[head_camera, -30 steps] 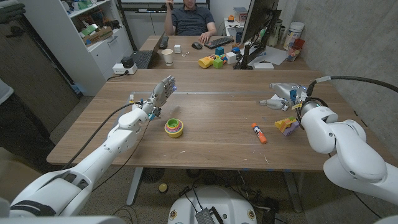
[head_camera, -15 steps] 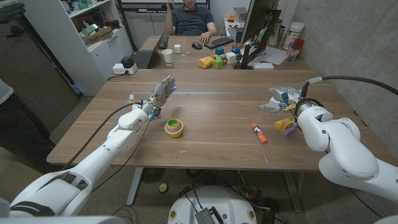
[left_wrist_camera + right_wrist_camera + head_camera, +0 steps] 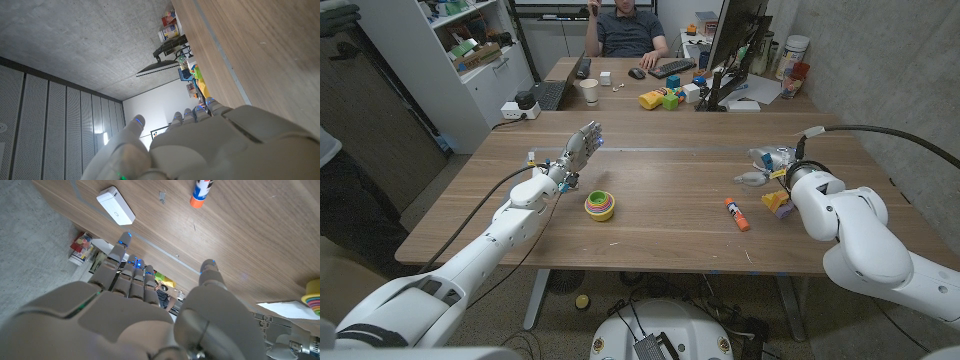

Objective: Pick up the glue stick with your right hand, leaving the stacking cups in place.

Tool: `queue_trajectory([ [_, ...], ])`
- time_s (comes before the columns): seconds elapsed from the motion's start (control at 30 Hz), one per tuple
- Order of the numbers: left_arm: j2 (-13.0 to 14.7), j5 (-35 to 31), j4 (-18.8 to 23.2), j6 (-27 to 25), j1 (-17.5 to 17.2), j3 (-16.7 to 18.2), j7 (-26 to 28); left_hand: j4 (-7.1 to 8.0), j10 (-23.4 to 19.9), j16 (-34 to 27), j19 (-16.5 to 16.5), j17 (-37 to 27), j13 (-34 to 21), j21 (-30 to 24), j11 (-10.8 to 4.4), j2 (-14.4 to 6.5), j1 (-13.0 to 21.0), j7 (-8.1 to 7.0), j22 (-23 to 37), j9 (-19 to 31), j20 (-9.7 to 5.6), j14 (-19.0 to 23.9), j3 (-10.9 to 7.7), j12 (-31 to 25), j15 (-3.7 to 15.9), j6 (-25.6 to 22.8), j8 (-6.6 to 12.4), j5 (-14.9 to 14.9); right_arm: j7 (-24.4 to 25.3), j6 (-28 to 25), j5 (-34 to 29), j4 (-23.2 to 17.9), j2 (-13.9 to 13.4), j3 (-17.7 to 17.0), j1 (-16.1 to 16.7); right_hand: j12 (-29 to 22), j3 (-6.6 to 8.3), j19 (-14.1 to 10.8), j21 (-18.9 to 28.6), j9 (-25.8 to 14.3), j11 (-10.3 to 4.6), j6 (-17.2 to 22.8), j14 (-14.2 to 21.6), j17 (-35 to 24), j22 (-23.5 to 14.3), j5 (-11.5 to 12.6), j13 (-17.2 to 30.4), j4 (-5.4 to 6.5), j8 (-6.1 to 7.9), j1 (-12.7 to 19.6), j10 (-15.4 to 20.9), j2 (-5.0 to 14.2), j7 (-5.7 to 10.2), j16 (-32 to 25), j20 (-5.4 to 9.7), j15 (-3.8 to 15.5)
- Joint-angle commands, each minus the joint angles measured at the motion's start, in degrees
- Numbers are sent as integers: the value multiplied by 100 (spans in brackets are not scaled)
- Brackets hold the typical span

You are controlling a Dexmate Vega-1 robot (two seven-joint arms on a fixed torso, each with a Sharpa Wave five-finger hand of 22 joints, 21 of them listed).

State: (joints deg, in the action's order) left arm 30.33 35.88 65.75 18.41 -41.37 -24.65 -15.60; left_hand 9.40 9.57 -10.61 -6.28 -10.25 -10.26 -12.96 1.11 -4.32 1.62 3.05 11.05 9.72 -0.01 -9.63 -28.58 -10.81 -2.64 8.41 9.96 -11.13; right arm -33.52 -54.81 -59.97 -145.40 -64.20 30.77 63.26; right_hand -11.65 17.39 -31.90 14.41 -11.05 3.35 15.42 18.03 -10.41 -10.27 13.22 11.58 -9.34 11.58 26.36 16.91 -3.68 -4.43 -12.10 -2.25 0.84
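The glue stick (image 3: 736,214), white with an orange cap, lies on the wooden table (image 3: 670,180) right of centre; the right wrist view shows the glue stick (image 3: 201,190) beyond my fingertips. My right hand (image 3: 766,161) hovers a little behind and to the right of it, with its fingers (image 3: 131,255) spread and nothing in them. The stacking cups (image 3: 600,205), yellow, green and pink, stand nested left of centre, and also appear as stacking cups (image 3: 313,294) at the wrist picture's edge. My left hand (image 3: 582,145) is raised behind the cups, open and apart from them.
A yellow and purple toy (image 3: 778,200) sits beside my right wrist. A small white box (image 3: 116,212) lies on the table near the glue stick. Behind stands a second desk (image 3: 620,80) with a monitor, keyboard, paper cup and toy blocks, and a person seated there.
My right arm has swung left and nearer, bringing the hand closer to the glue stick. The left arm, cups and glue stick have not moved.
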Motion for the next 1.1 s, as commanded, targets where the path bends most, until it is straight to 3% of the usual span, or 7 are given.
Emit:
queue_trajectory([
  [0.03,18,-8,23,-11,3,3,6,-3,307,-21,-53,-13,-19,0,-9,-270,-39,24,24,13,17,-470,38,-11,-21,45,25,-46,-931,267,-586,202,345,180,-211,-33,-63,-93,23,-19,-56,67,119,2,-12,35,24,-6,38,70,97,-75,46,1,31,15],
  [0.7,29,-1,55,5,-27,17,21,-3,308,-23,-55,-14,-19,0,-9,-266,-41,23,24,13,17,-472,55,-13,-24,50,27,-49,-1805,915,-1298,484,971,-18,-144,-92,-188,-260,28,-27,-86,340,349,-7,-19,147,29,46,116,218,345,-231,108,-27,111,115],
  [0.93,42,-2,75,15,-37,24,24,-3,311,-22,-54,-13,-19,0,-11,-266,-41,21,24,13,13,-473,59,-12,-20,53,27,-50,-2605,1229,-1941,676,1373,44,-288,-144,-294,-504,86,-30,-70,583,615,-27,-23,215,30,138,179,156,579,-275,90,-93,123,132],
  [1.1,48,0,88,23,-49,30,29,-3,305,-23,-56,-13,-19,1,-10,-265,-42,18,24,13,14,-472,63,-15,-18,53,28,-51,-3168,1530,-2250,855,1663,60,-399,-103,-338,-463,54,-31,-58,519,536,-30,-24,245,30,161,138,137,521,-300,62,-43,114,83],
])
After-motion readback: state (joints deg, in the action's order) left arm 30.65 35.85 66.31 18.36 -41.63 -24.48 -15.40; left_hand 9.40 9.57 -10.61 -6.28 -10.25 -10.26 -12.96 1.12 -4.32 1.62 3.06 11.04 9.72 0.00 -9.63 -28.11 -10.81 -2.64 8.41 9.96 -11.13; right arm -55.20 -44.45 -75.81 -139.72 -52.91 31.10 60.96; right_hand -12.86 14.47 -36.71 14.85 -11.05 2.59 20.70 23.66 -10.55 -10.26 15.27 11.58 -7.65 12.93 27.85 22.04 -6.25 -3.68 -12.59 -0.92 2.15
